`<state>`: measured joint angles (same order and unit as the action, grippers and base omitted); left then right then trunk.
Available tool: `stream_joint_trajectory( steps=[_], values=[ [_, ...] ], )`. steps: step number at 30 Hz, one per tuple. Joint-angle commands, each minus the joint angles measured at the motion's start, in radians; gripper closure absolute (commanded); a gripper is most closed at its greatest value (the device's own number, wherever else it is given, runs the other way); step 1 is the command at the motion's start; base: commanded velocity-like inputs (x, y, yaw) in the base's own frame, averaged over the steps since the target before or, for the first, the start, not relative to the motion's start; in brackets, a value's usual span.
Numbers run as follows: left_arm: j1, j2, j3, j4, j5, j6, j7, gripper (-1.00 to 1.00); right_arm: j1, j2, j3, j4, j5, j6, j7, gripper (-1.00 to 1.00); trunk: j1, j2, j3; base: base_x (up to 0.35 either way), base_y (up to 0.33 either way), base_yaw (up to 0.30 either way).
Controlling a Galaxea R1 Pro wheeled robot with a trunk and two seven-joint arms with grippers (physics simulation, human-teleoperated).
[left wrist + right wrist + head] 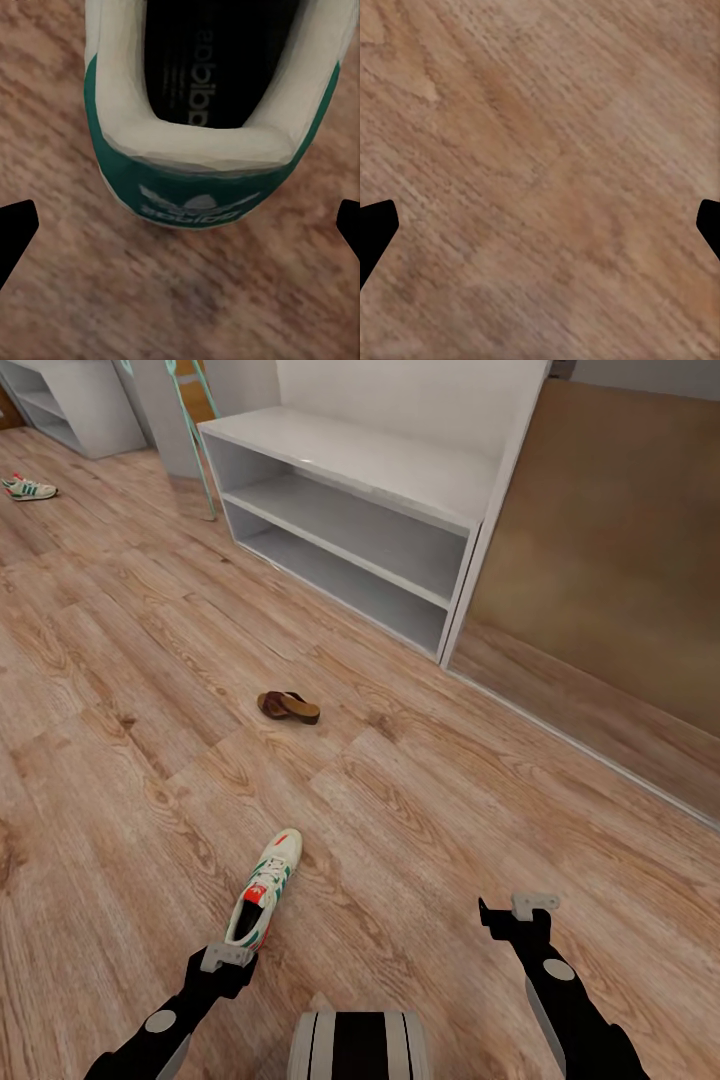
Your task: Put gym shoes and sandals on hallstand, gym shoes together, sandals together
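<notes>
left gripper point(226, 958), jaws spread, hovers at the near gym shoe point(265, 888); right gripper point(520, 908) spread too. sandal point(288, 706) lies before the hallstand point(350, 455); far-left second gym shoe point(28, 488).

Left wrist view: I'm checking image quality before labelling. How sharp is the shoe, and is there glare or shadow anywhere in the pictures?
Left wrist view: the sneaker heel is close and soft, its logo smeared, the floor grain blurred. Right wrist view: floor equally soft. Head view: sharper, a pale sheen on the rack top, only a faint shadow under the sandal.
</notes>
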<state>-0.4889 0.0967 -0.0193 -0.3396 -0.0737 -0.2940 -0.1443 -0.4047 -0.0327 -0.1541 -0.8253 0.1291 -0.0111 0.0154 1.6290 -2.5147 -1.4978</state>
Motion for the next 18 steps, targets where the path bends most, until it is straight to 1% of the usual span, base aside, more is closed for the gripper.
stream_joint_trajectory(
  steps=[1,3,9,18],
  values=[
    [0.000,0.001,-0.001,0.001,-0.008,-0.004,0.002,-1.00,0.000,0.000,-0.002,0.000,0.010,-0.001,0.002,-1.00,0.000,0.000,-0.001,0.000,0.000,0.000],
    [0.000,0.001,0.000,0.001,-0.008,-0.004,0.002,-1.00,0.000,0.000,-0.002,0.000,0.010,-0.001,0.002,-1.00,0.000,0.000,-0.001,0.065,0.000,0.000],
    [0.000,0.001,0.000,0.001,-0.008,-0.004,0.002,-1.00,0.000,0.000,-0.002,0.000,0.010,-0.001,0.002,-1.00,0.000,0.000,-0.001,0.152,0.000,0.000],
    [0.000,0.002,-0.001,0.001,-0.008,-0.004,0.002,-1.00,0.000,0.000,-0.002,0.000,0.010,-0.001,0.002,-1.00,0.000,0.000,-0.001,0.020,0.000,0.000]
  ],
)
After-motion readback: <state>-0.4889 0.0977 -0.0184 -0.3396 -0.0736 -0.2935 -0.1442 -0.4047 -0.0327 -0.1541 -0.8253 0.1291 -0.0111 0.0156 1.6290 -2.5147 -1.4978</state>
